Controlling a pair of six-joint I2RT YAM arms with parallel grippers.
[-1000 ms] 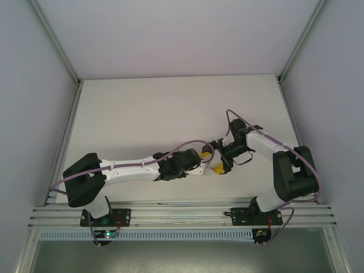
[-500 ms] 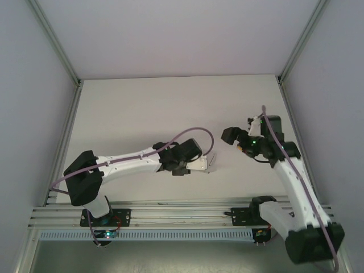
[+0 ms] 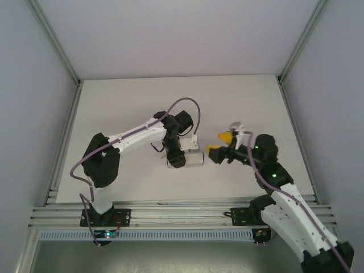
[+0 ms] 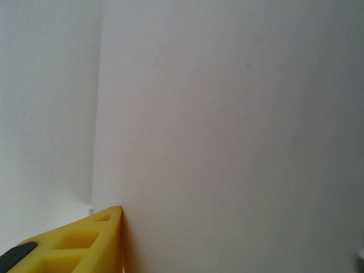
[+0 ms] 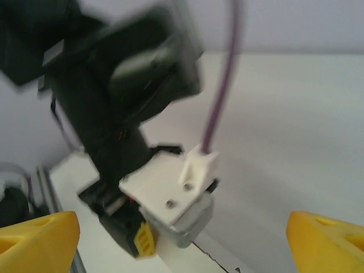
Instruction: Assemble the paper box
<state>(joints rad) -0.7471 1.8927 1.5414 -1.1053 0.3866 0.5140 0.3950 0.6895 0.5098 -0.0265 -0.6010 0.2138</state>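
Observation:
The paper box (image 3: 195, 159), a small white card box, lies near the table's middle. My left gripper (image 3: 182, 158) points down over its left end and is shut on it. In the left wrist view white card of the paper box (image 4: 227, 142) spans the picture, and one yellow finger (image 4: 85, 245) presses flat against it. My right gripper (image 3: 220, 144) hovers just right of the box, yellow fingers wide open and apart from it. In the right wrist view the open right gripper (image 5: 182, 220) faces the left gripper's black body (image 5: 114, 114), with the paper box (image 5: 182, 260) below it.
The white table (image 3: 131, 108) is walled by grey panels with aluminium rails (image 3: 65, 131) along its sides. A purple cable (image 3: 190, 111) loops over the left wrist. Both arm bases sit on the near rail (image 3: 182, 215).
The left arm has kept the box near the table's middle and turned its gripper downward. The right arm pulled back to the right, then came in high beside the box, still open.

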